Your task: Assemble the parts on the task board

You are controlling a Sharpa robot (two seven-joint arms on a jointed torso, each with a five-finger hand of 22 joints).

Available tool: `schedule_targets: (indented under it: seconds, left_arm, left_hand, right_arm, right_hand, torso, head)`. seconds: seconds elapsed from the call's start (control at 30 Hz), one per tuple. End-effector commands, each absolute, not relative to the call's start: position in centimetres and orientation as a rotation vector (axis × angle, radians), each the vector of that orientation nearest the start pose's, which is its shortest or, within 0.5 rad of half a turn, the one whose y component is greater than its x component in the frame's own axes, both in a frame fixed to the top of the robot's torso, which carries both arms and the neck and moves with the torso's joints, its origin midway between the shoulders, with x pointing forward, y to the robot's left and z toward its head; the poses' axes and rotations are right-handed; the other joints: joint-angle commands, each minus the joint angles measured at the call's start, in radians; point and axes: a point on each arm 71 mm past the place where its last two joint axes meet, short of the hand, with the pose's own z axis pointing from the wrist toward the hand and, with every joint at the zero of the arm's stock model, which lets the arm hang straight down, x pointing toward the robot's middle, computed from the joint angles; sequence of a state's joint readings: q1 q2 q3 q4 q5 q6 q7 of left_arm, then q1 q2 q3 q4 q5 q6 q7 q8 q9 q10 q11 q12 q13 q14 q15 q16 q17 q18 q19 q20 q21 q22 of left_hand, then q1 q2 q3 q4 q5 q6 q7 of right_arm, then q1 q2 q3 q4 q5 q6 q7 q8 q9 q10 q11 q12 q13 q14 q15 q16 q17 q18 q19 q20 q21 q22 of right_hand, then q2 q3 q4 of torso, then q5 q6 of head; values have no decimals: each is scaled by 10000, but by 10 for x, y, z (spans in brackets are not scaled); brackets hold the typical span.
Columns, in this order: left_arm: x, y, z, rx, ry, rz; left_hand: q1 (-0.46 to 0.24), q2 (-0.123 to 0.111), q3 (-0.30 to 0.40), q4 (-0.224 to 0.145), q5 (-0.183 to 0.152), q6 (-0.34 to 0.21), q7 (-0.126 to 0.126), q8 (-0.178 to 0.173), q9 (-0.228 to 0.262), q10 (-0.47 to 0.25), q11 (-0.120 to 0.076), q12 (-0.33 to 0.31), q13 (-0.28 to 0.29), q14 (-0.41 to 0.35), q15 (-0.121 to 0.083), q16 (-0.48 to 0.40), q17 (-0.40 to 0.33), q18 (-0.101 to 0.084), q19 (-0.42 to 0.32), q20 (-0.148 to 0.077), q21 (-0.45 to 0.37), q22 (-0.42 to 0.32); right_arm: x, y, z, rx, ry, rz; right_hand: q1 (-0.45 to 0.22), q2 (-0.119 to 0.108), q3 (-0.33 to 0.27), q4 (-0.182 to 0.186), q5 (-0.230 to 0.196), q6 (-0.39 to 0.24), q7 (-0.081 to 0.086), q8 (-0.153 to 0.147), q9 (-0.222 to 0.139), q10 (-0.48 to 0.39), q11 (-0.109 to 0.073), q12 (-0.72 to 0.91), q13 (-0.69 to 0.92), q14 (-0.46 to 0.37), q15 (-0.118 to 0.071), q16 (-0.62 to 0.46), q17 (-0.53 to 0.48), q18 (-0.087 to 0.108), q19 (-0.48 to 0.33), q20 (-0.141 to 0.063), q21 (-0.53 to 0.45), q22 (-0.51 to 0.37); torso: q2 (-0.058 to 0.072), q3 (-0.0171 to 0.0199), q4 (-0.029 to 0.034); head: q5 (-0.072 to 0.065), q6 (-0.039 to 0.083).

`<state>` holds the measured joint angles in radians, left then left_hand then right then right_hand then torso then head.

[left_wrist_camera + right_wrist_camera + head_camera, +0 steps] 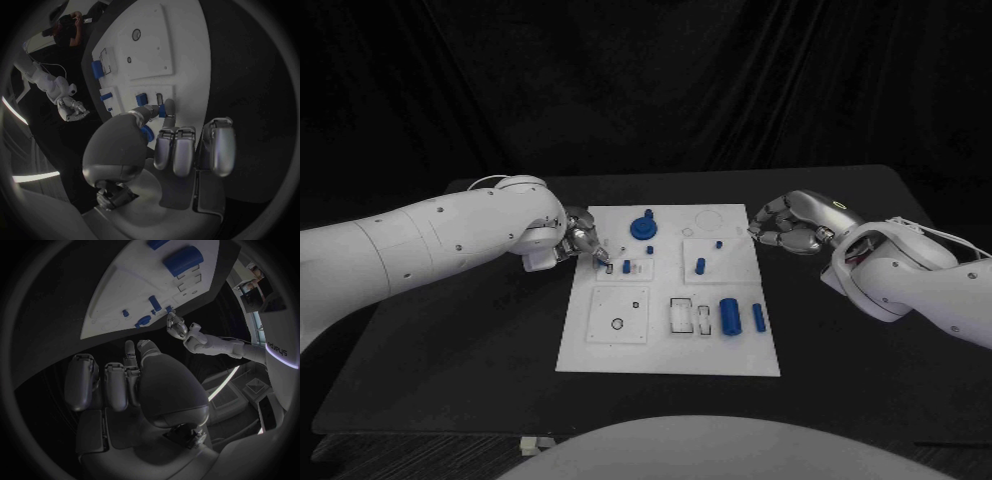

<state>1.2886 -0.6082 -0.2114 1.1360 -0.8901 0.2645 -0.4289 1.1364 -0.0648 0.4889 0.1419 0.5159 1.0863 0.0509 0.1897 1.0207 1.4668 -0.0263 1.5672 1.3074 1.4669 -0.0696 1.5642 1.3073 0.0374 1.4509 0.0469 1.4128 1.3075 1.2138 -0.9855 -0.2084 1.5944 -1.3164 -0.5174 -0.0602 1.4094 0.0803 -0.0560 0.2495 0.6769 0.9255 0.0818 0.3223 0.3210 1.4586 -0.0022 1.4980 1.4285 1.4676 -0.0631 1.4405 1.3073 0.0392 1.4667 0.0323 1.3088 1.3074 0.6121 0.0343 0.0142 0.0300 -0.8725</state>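
Task board (668,340) parts need seating, so my left hand (578,243) pinches a small blue peg (162,113) over its slot, while my right hand (790,226) waits curled, empty.

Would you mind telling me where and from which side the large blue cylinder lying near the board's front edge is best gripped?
Grip the large blue cylinder across its middle, from above: it lies flat on the task board, with gaps either side for fingers.

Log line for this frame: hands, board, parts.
left hand: pinching small blue part at white task board left edge | right hand: curled, holds nothing, off right edge | large blue cylinder: lying loose
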Motion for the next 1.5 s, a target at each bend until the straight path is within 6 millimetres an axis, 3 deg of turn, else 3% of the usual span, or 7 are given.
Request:
schedule_targets:
  seconds: [0.03, 0.37, 0.77, 1.5]
  left_arm:
    - [526, 210, -261, -2502, 24912, -3911]
    - [526, 209, -262, -2489, 24893, -3976]
    - [520, 205, -261, -2299, 24949, -4262]
    - [516, 206, -262, -2188, 25204, -4119]
  left_hand:
    - [14, 102, 1089, -1043, -79, -57, -40, 50, 16, 1040, 61, 36, 2634, 1039, 70, 66, 2635, 69, -39, 30, -46, 2043]
    - [-60, 195, 1114, -998, -183, -71, -34, 47, 29, 1040, 71, 36, 2634, 1039, 82, 66, 2635, 71, -48, 40, -58, 2039]
    - [-82, 33, 1084, -1142, -199, -104, -41, 50, 63, 1040, 68, 36, 2634, 1039, 83, 66, 2635, 70, -41, 46, -53, 2043]
    - [-76, 20, 1101, -1181, -181, -106, -45, 53, 71, 1040, 64, 36, 2634, 1039, 82, 66, 2635, 76, -58, 46, -76, 2034]
  right_arm:
    - [449, -257, -222, 293, 16709, 6171]
    - [449, -257, -223, 308, 16744, 6158]
    - [448, -257, -224, 318, 16768, 6148]
    - [449, -257, -226, 307, 16827, 6138]
  right_hand:
    - [87, -15, 41, 4, 40, 36, -13, -67, -16, 348, 16, -31, -83, 549, -53, -48, -3, 191, 103, 80, -51, 1859]
    - [99, -4, 70, -4, 42, 30, -11, -75, -17, 345, 17, -35, -90, 543, -52, -66, -36, 197, 93, 81, -79, 1851]
    - [111, 4, 87, -11, 44, 27, -11, -79, -18, 342, 16, -39, -97, 543, -51, -67, -38, 197, 94, 81, -79, 1851]
    - [122, 9, 103, -19, 47, 24, -10, -82, -18, 340, 17, -41, -101, 543, -51, -66, -35, 198, 92, 81, -84, 1850]
  torso:
    - [3, 0, 1]
    - [0, -1, -1]
    - [-1, -4, 1]
    - [-3, 0, -2]
  head:
    - [-7, -1]
    - [-29, -1]
    - [-44, -1]
    - [-5, -1]
